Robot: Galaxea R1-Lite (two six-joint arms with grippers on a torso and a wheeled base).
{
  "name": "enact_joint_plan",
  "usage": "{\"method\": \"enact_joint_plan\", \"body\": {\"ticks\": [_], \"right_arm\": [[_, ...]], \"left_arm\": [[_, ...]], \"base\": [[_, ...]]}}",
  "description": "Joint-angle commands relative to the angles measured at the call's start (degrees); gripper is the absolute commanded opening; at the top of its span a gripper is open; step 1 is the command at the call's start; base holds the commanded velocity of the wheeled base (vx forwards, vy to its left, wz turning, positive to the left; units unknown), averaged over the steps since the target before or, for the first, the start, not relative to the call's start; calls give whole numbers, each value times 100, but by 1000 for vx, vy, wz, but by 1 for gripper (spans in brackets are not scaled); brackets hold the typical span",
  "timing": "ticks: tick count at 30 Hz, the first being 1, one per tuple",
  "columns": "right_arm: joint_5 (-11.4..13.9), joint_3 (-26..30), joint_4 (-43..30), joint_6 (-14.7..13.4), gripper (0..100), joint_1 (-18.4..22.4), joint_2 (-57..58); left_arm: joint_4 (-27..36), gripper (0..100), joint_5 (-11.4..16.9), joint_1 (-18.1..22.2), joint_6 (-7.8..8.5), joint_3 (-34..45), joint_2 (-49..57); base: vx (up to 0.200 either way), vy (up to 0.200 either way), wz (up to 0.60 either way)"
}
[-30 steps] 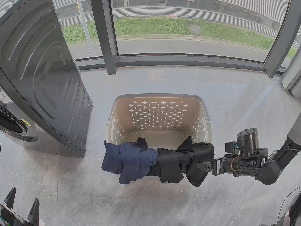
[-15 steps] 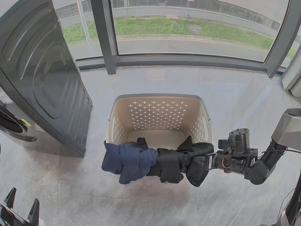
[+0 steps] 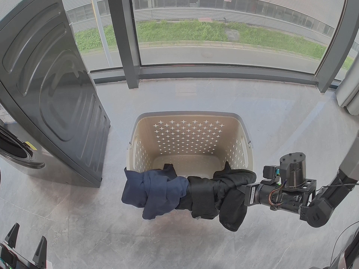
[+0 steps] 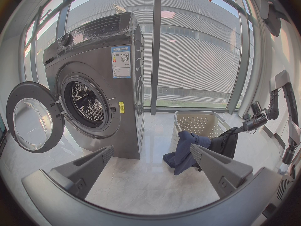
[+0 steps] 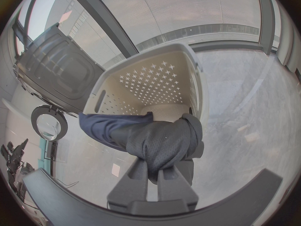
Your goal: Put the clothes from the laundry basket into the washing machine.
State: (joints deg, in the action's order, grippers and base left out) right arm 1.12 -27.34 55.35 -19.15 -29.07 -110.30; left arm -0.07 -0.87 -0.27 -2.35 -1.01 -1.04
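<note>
The right gripper [image 5: 152,170] pinches the right end of the black garment [image 3: 209,200]. That garment hangs over the near rim of the laundry basket [image 3: 190,114], with the navy garment [image 3: 155,193] touching it on the left. The left wrist view takes in the washing machine [image 4: 103,76], its door [image 4: 33,116] swung open and the drum [image 4: 87,102] showing its metal wall, and the left gripper [image 4: 150,156], fingers spread.
</note>
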Motion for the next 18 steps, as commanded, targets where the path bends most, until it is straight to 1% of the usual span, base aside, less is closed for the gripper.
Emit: {"method": "enact_joint_plan", "body": {"ticks": [1,3,4,5,6,7,10,12,13,14,18], "right_arm": [[2,396,-50,-141,0,-274,1336],[2,467,-59,-168,0,-388,1810],[2,476,-59,-168,0,-388,1845],[2,555,-68,-168,0,-494,2215],[2,563,-68,-168,0,-511,2250],[2,669,-59,-115,0,-714,2760],[2,722,-33,-89,0,-793,3058],[2,651,-50,52,0,-837,3304],[2,651,-50,52,0,-837,3304],[28,660,38,236,0,-837,3348],[20,722,29,272,0,-837,3348]], "left_arm": [[-1,100,-1,0,-11,92,60],[-1,100,-1,0,-11,92,60],[-1,100,-1,0,-11,92,60],[-1,100,-1,0,-2,92,60],[-1,100,-1,0,-2,92,60],[-1,100,-1,0,-2,92,60],[-1,100,-1,0,7,92,60],[-1,100,-1,-8,16,92,60],[-1,100,-1,-8,7,92,60],[-1,100,16,-8,33,92,60],[-1,100,16,-8,16,92,60]], "base": [[0,0,0],[0,0,0],[0,0,0],[0,0,0],[0,0,0],[0,0,0],[0,0,0],[0,0,0],[0,0,0],[-200,0,0],[-200,0,0]]}}
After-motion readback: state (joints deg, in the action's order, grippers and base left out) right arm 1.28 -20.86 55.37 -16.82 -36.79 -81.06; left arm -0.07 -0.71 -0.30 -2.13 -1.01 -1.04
